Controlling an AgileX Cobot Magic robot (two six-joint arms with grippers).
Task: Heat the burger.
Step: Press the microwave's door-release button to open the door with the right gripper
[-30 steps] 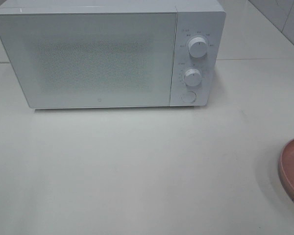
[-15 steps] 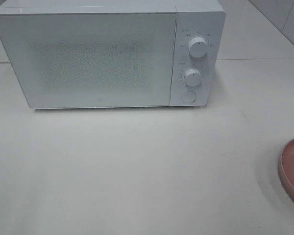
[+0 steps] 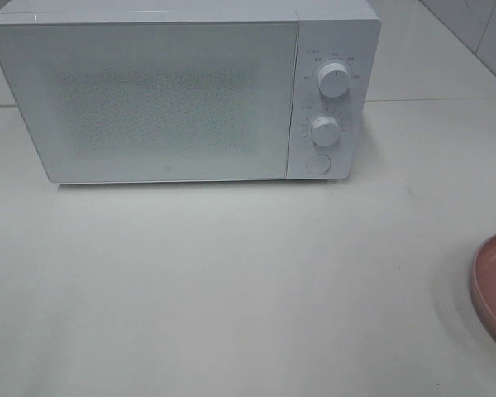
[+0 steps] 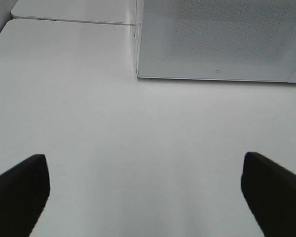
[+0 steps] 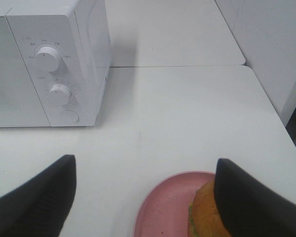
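**Burger waits on its plate, microwave door shut**

A big white box-shaped microwave [image 3: 182,91] sits at the back of the smooth white table [image 3: 231,289]. Its wide front door is shut. On the right side of its front are two round white knobs, one [image 3: 333,80] above the other [image 3: 325,130], and a round white button [image 3: 317,164] under them.

The round golden-brown burger [image 5: 203,212] lies on a flat round pink plate [image 5: 163,207]. The plate is on the table in front of the microwave and off to its right, well apart from it. The high camera catches only the plate's edge. One dark finger of the right gripper [image 5: 145,163] hides much of the burger, so its filling is hard to make out; there may be a bit of green at the bun's edge.

That gripper hangs over the table with its two fingers wide apart and nothing between them. The left gripper [image 4: 144,163] faces the microwave's front left corner, also spread wide and holding nothing.
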